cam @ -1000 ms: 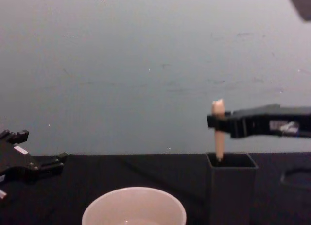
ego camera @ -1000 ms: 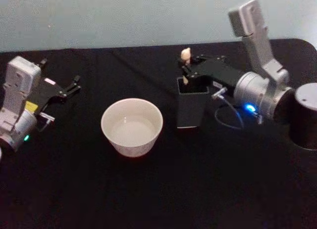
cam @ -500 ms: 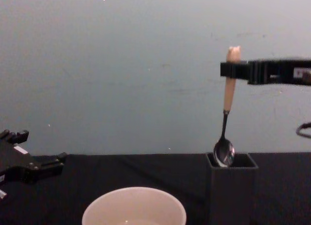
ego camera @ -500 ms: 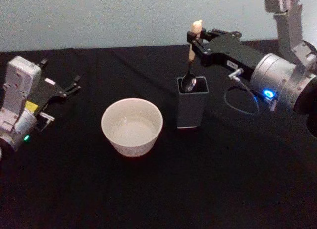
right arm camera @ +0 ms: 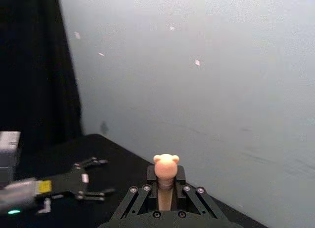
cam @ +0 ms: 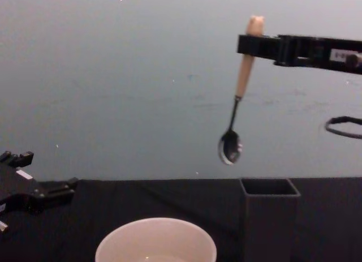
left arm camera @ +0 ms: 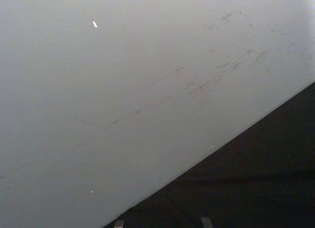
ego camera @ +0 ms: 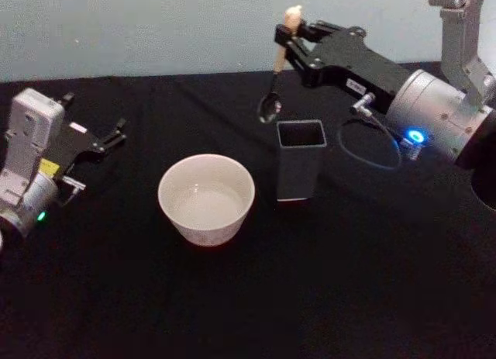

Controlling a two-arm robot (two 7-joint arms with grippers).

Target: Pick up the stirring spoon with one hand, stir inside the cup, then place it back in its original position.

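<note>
My right gripper [ego camera: 289, 39] is shut on the beige handle of the stirring spoon [ego camera: 277, 63], just under its bear head. The spoon [cam: 240, 98] hangs tilted in the air, its metal bowl clear of the dark grey square holder [cam: 269, 217] and a little to the holder's left. The bear head [right arm camera: 166, 165] sticks up between the fingers of the right gripper [right arm camera: 166, 191]. The cream cup [ego camera: 206, 198] stands left of the holder [ego camera: 300, 159] on the black table; its rim [cam: 156, 239] shows low in the chest view. My left gripper [ego camera: 110, 136] rests open at the table's left.
A black cloth covers the table [ego camera: 310, 281], with a pale wall behind it. A loop of cable [ego camera: 370, 153] hangs under the right arm, to the right of the holder.
The right gripper has lifted the spoon fully out of the holder and carried it up and leftward; its bowl now swings free above the holder's rim. The left arm has not moved.
</note>
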